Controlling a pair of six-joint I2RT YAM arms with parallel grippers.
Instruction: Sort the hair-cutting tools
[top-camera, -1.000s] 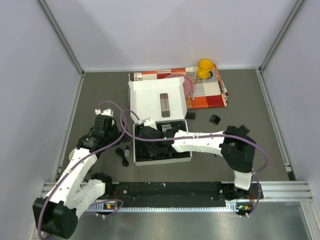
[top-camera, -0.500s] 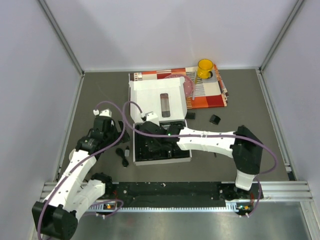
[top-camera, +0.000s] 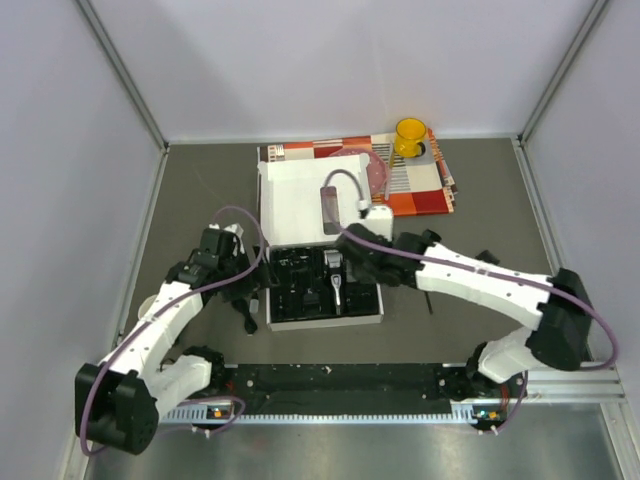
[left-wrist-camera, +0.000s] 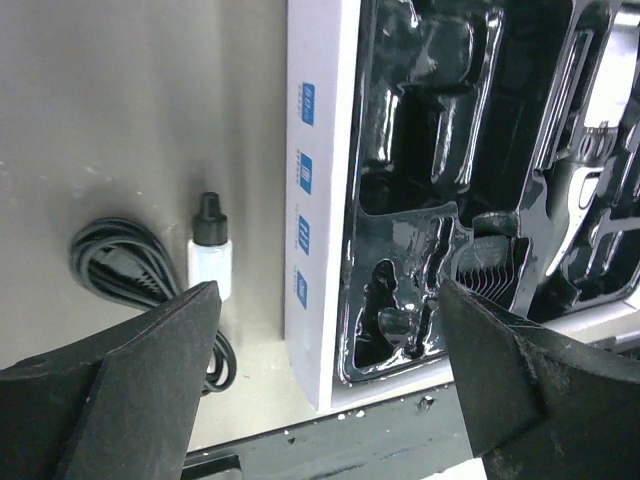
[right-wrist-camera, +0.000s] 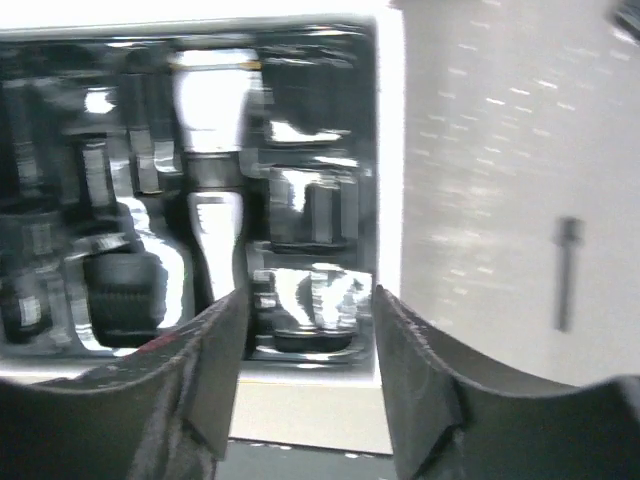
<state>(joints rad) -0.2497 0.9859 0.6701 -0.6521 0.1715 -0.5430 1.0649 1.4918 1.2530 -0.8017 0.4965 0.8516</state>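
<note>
Overhead, clipper (top-camera: 338, 283) lying right of centre in the black tray (top-camera: 295, 292) of the white box (top-camera: 325, 321), left wrist view, left gripper (left-wrist-camera: 328, 300) spread wide, empty, over the box's left edge, cord (left-wrist-camera: 105, 262) coiled on the table (left-wrist-camera: 120, 110) beside it, right wrist view, right gripper (right-wrist-camera: 310, 300) parted, empty, over the box's right part, right of the clipper

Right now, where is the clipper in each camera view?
Top external: the clipper lies in the box, right of its middle.
Left wrist: at the right edge, partly cut off.
Right wrist: left of centre, lengthwise up the picture, blurred.
Landmarks: the box's white walls, the left one on the left in the left wrist view and the right one right of the clipper in the right wrist view.
</note>
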